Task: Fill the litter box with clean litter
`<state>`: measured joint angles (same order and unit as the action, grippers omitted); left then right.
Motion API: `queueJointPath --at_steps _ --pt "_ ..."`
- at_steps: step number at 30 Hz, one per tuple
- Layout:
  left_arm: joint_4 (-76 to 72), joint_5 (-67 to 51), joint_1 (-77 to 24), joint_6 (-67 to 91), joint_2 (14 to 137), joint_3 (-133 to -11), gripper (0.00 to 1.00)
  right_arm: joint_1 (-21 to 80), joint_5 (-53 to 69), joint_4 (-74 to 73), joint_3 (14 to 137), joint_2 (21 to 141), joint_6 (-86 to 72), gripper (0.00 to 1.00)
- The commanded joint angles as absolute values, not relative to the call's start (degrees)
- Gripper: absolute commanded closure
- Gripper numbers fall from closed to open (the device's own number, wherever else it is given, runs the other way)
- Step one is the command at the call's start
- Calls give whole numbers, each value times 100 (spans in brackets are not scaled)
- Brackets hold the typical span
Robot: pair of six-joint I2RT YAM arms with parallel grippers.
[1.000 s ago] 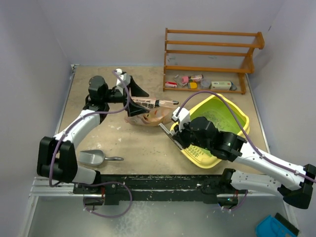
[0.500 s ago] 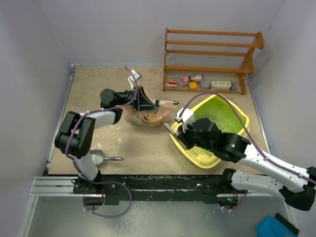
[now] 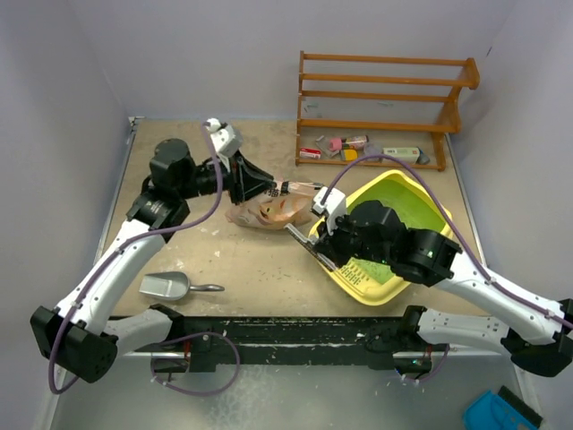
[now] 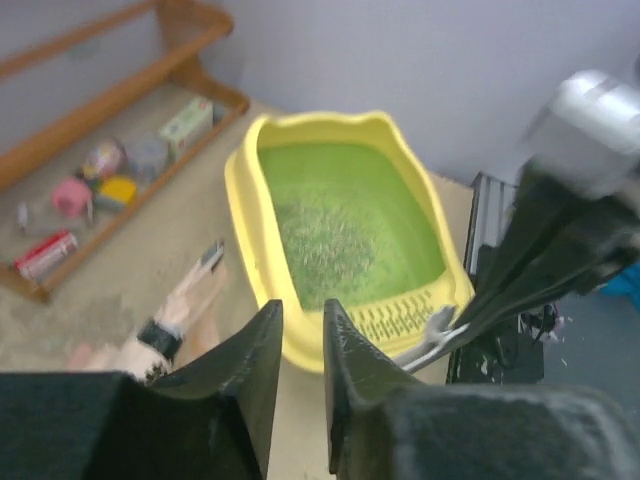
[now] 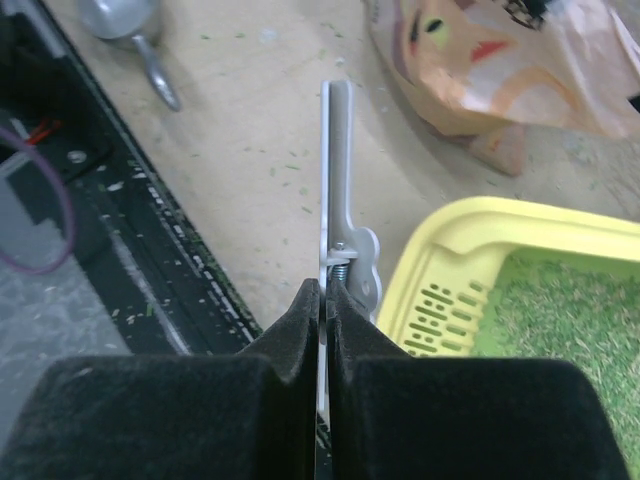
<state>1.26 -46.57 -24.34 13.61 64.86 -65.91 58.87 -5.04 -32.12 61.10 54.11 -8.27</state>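
Sandy tabletop [image 5: 250, 150]; yellow plastic litter box [image 5: 500, 225]; right tool [image 5: 323, 290] pinches grey clip [image 5: 338, 170].

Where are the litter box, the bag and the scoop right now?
litter box [image 3: 365, 279]: overhead view, on the slotted strip of its near rim.
bag [image 3: 273, 211]: overhead view, on the middle of its printed side.
scoop [image 3: 165, 287]: overhead view, on its bowl.
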Motion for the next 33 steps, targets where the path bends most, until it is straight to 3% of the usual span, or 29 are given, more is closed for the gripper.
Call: queueJointPath --at_steps 1,6,12,18,23,33 --pt "1197 -4063 -2417 443 6490 -5944 69 5896 657 -3791 6918 5642 -660 100" --pt "1314 -4227 -2425 239 6145 -5581 54 5897 977 -4108 7199 5690 -611 100" --pt "1300 -5238 -2426 164 5864 -5436 51 5894 647 -4178 7165 5827 -403 100" --pt "286 -6612 -2426 748 5582 -4854 53 5897 814 -3914 7057 5962 -431 100" --pt "425 -6129 -2490 638 5265 -4528 61 5896 980 -3634 6987 5837 -517 100" --pt "139 -6313 -2531 803 5135 -4466 61 5897 1030 -3451 7031 6137 -503 100"
